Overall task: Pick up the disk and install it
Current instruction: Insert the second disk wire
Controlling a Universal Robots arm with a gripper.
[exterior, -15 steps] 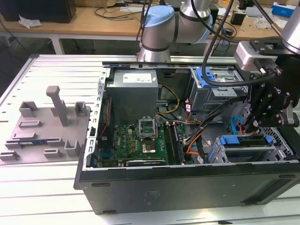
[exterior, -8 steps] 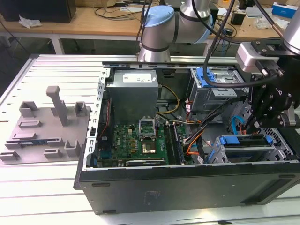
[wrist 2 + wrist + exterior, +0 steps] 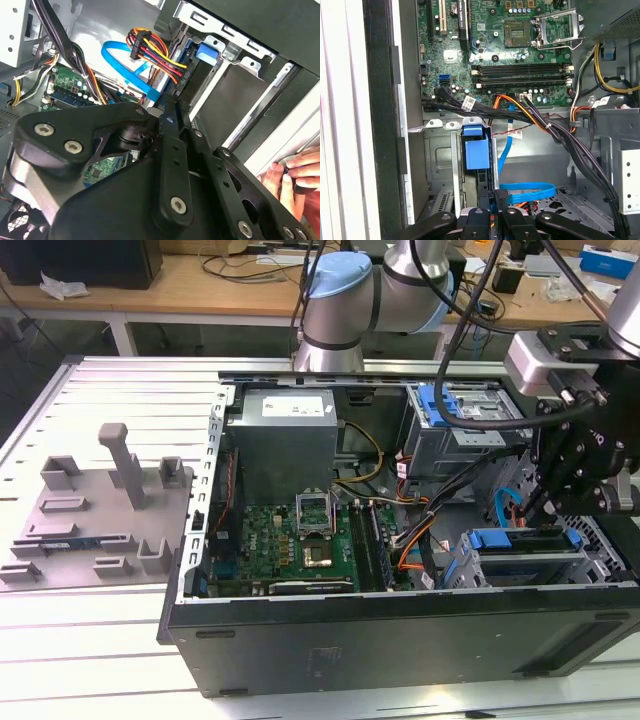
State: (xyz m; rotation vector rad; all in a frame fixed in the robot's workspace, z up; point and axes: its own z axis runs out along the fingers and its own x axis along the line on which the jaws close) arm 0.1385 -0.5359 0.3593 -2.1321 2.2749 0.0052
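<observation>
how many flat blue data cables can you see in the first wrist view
2: one blue cable runs down from the motherboard; another looped blue cable lies near the claw. More may be hidden under the black cable bundle.

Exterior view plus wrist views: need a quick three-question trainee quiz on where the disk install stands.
1. True or false: the silver metal disk framed by a bright blue plastic bracket sits in the drive cage at the exterior view's right end of the open black computer case.
2. The black end effector is nearest to: A) the green motherboard, B) the disk, C) the grey power supply box.
3. What colour is the flat looped data cable seen near the cage in both wrist views?

Key: 1 true; 2 B; 3 blue.
</observation>
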